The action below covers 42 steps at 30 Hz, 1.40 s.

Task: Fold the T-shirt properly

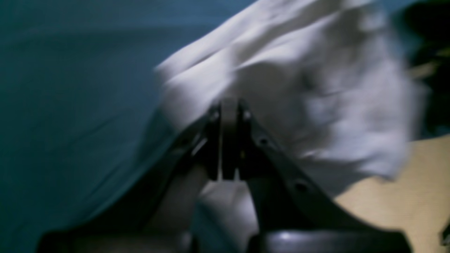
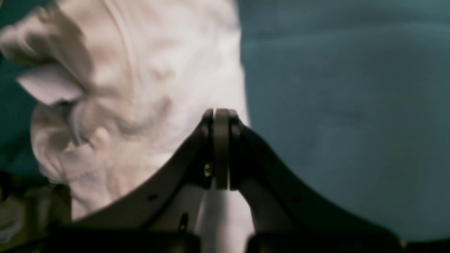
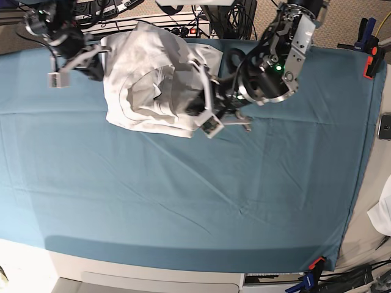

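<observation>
Plain white T-shirt (image 3: 149,79), teal cloth (image 3: 183,183)

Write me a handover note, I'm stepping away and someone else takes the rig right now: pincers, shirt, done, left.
Left pincer: shut, white fabric passing between its fingers, so it looks clamped on the T-shirt.
Right pincer: shut, seemingly pinching the shirt's edge; the view is blurred.
T-shirt: bunched and wrinkled at the far edge of the teal cloth sheet, between the two arms.
Done: both sides gripped; no neat fold visible.
Left: spread it flat, then make the folds.
</observation>
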### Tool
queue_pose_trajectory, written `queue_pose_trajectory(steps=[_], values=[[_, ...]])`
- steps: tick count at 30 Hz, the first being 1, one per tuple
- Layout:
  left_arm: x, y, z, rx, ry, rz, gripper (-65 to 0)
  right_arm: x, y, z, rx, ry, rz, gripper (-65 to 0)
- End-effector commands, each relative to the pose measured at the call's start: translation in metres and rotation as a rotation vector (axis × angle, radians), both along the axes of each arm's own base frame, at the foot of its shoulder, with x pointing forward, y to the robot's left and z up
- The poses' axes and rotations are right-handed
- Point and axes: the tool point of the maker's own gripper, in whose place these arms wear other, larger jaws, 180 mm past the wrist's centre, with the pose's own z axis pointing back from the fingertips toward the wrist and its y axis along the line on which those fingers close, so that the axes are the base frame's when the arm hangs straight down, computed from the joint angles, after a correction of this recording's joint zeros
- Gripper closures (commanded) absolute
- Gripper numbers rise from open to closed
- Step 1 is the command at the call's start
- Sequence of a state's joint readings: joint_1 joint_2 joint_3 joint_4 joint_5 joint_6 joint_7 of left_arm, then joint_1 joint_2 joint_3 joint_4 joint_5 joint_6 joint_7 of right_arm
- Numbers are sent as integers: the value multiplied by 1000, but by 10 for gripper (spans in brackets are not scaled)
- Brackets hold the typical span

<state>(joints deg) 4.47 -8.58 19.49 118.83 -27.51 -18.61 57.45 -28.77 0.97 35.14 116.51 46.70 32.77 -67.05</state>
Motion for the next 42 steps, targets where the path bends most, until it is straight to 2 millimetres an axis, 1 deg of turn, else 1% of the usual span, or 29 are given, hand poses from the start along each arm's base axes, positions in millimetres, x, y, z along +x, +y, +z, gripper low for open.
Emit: queue_pose_trajectory(steps=[1, 4, 6, 9, 11, 13, 19, 25, 28, 30, 34, 36, 38, 42], values=[[-3, -14, 20, -81, -33, -36, 0, 4, 7, -2, 22, -13, 19, 0], [-17, -37, 33, -148, -37, -116, 0, 4, 31, -28, 80, 53, 72, 0], [-27, -51, 38, -167, -39, -159, 0, 6, 47, -35, 116, 66, 111, 0], [-41, -65, 40, -173, -38, -212, 0, 13, 67, -28, 136, 26, 168, 0], [-47, -69, 37, -153, -48, -232, 0, 16, 79, -19, 131, -8, 221, 0], [-49, -71, 35, -138, -53, -239, 0, 18, 85, -9, 117, -33, 252, 0], [-51, -69, 29, -121, -39, -228, 0, 24, 87, 21, 66, -117, 279, 0], [-55, -65, 19, -89, -22, -210, 0, 22, 93, 46, 17, -183, 324, 0], [-49, -57, 10, -40, -22, -168, 0, 20, 99, 69, -34, -253, 371, 0], [-50, -51, 3, -9, -24, -167, 0, 22, 97, 87, -71, -312, 368, 0], [-55, -40, -11, 38, -8, -170, 0, 31, 72, 97, -106, -363, 250, 0], [-57, -38, -13, 44, -2, -171, 0, 37, 64, 100, -120, -380, 202, 0], [-57, -39, -13, 42, -2, -171, 0, 43, 66, 103, -115, -403, 200, 0], [-57, -38, -13, 44, -2, -171, 0, 54, 79, 89, -54, -391, 223, 0]])
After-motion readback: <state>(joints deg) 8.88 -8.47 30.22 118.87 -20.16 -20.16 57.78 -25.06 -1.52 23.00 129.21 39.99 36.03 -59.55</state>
